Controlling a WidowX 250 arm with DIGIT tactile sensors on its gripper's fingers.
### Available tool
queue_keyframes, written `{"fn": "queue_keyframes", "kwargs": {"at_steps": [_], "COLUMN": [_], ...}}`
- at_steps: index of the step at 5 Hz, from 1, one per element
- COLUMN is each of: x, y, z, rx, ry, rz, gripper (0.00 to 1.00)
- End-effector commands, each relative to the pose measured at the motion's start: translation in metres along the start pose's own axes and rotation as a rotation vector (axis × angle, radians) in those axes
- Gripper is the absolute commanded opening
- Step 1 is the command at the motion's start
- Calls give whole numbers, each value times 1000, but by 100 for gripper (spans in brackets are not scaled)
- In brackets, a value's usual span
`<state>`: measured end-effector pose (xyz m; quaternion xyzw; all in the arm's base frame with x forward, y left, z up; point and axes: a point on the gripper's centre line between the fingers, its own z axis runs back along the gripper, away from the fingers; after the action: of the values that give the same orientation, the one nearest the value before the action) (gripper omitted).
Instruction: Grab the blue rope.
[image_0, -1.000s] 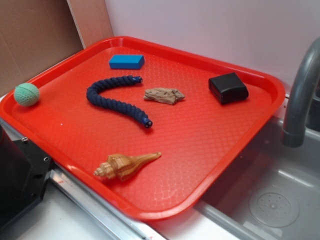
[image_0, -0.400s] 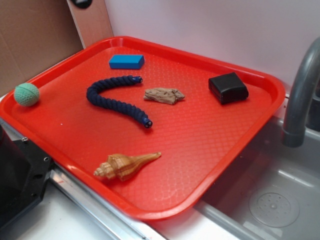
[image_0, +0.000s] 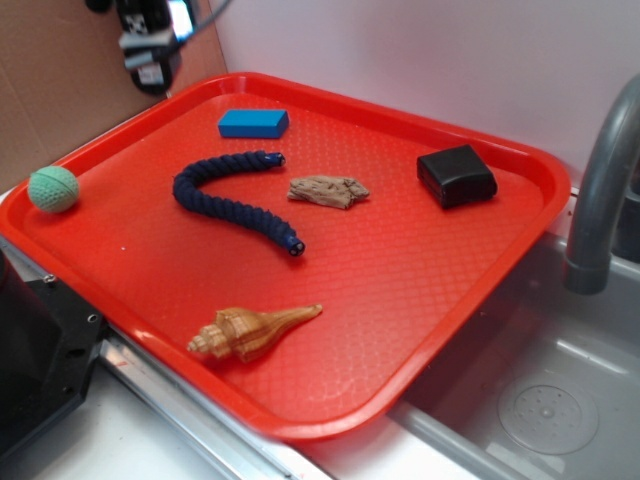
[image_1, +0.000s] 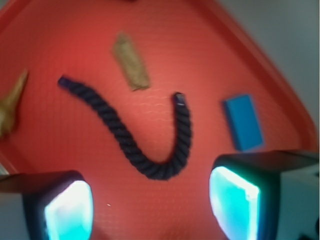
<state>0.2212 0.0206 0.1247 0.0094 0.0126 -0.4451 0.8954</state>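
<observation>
- Since a second ago the arm has come into the exterior view at the far left corner, where the pincer (image_0: 150, 45) now hangs above the tray's far left rim; nothing on the tray has shifted.
- Seen from the wrist camera, the pincer (image_1: 150, 205) stands wide, its two glowing fingers (image_1: 67, 210) far apart with nothing between them, high over the tray.
- At the far left edge of the red tray (image_0: 420, 330) sits a green ball (image_0: 53, 189), apart from everything else.
- Near the front rim, left of centre, lies a tan seashell (image_0: 250, 332), its pointed tip aimed right.
- Left of the tray's middle lies the blue rope (image_0: 228, 201), flat on the tray, bent in a hook: one capped end points toward the far side by the block, the other toward the near right.
- In the wrist view the blue rope (image_1: 142, 145) makes a U directly ahead of the open fingers, untouched.
- Just beyond the rope's far end rests a bright blue block (image_0: 253, 123).
- Right of the rope, close but apart, lies a piece of brown bark (image_0: 328, 190).
- Toward the far right sits a black box (image_0: 456, 175).
- Off the tray's right side stands a grey faucet (image_0: 600, 190) over a sink (image_0: 545, 400).
</observation>
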Motion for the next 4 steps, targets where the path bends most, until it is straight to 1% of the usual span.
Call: {"fn": "queue_keyframes", "kwargs": {"at_steps": [1, 2, 3, 4], "x": [1, -14, -24, -34], "y": [4, -7, -27, -40], "z": [-64, -86, -81, -78], "rx": [-32, -80, -114, -124], "ry": [74, 128, 100, 95], "rz": [-343, -350, -358, -332], "gripper": [100, 100, 100, 100]}}
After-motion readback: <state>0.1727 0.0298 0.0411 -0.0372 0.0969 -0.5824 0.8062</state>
